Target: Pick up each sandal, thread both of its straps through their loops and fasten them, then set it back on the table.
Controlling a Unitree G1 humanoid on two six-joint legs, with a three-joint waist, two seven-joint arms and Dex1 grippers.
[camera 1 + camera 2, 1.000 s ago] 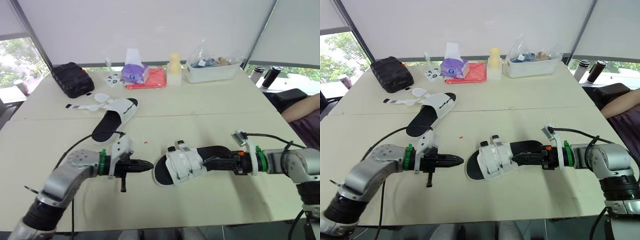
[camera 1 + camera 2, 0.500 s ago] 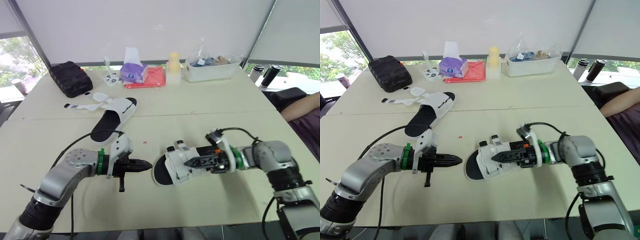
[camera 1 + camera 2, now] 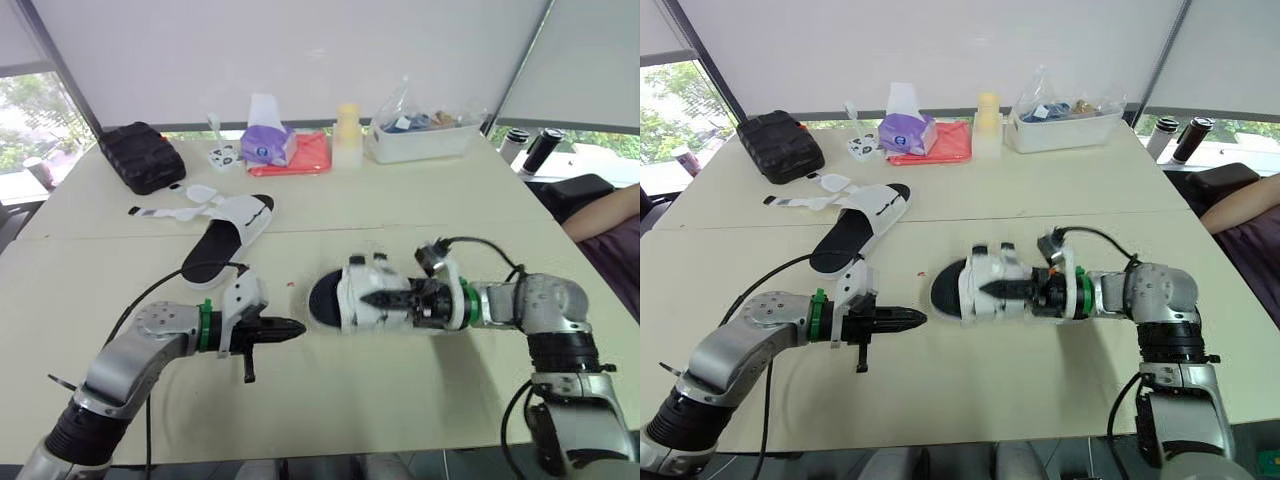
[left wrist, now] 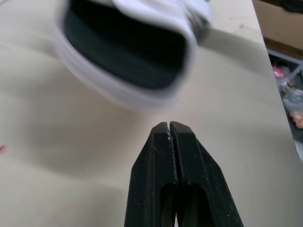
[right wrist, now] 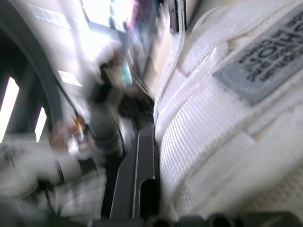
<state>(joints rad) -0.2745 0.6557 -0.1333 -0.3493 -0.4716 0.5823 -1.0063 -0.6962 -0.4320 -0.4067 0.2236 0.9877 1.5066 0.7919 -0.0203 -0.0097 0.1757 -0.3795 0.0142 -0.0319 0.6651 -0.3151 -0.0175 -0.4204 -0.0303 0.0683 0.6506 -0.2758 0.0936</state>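
The left gripper [image 3: 298, 328] hovers low over the table [image 3: 420, 215] with its two black fingers pressed together and nothing between them, tips directed at the toe end of the near sandal [image 3: 324, 297]. There is a small gap between them and no contact. The right gripper [image 3: 372, 298] is clamped on the near sandal's white strapped upper; the right wrist view shows one dark finger [image 5: 137, 175] lying flat against the woven white strap [image 5: 213, 142], and the other finger is hidden. This sandal is held clear of the table surface between the two arms, tipped so that its black footbed faces the left gripper, with a shadow under it in the left wrist view. Whether its straps are fully fastened cannot be told. The far sandal [image 3: 232, 228] lies flat on the table's left half, well apart from both grippers, its white straps [image 3: 165, 211] unthreaded and spread out on the surface. Along the far edge stand a black case [image 3: 140, 158], a purple tissue box [image 3: 268, 147], a red cloth [image 3: 312, 157], a yellow-capped bottle [image 3: 347, 137] and a white bin [image 3: 420, 142]. A person's arm [image 3: 603, 214] rests at the right edge.
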